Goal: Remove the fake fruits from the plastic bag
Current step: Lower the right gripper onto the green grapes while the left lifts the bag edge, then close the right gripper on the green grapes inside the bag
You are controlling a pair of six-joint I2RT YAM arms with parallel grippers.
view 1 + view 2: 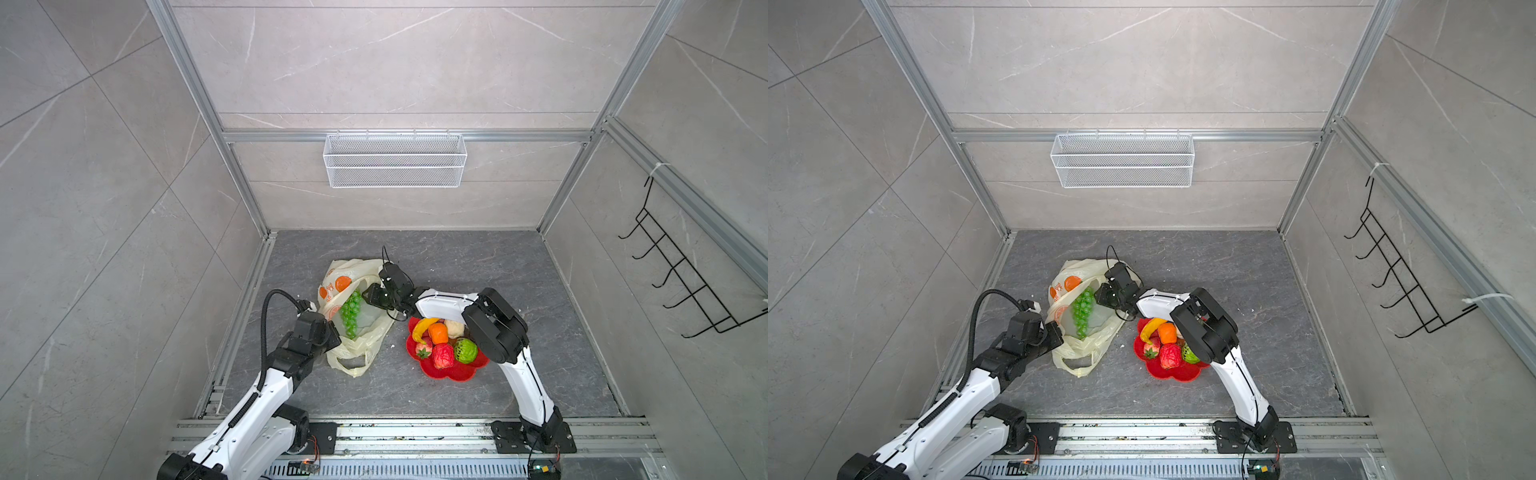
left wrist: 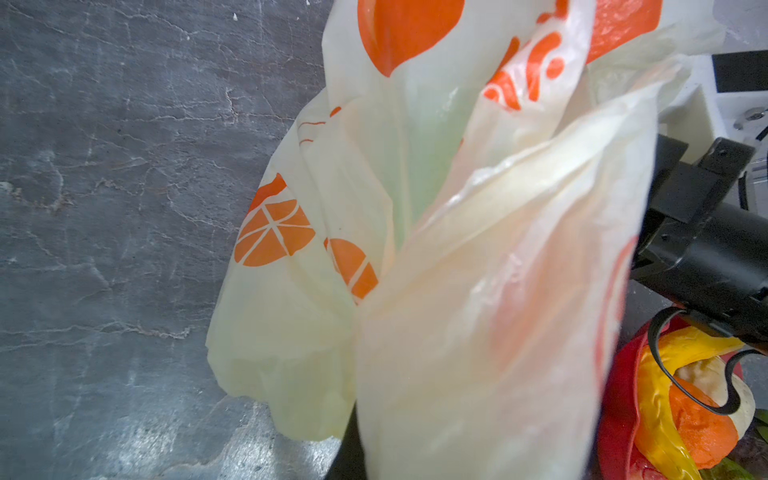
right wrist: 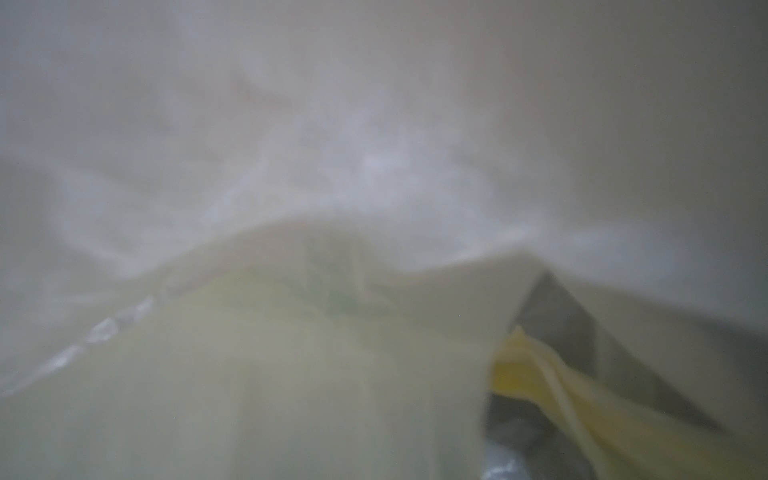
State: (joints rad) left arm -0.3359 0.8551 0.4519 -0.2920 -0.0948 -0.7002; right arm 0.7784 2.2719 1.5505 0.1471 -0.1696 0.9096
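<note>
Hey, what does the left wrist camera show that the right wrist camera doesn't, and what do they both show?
Only the left wrist view: orange prints on the plastic bag, the grey table, and the red dish holding the banana and the orange.
Only the right wrist view: a very blurred close-up of the film, with a faint green patch showing through it, too blurred to name.
Both: the pale-yellow plastic bag fills much of each picture.
</note>
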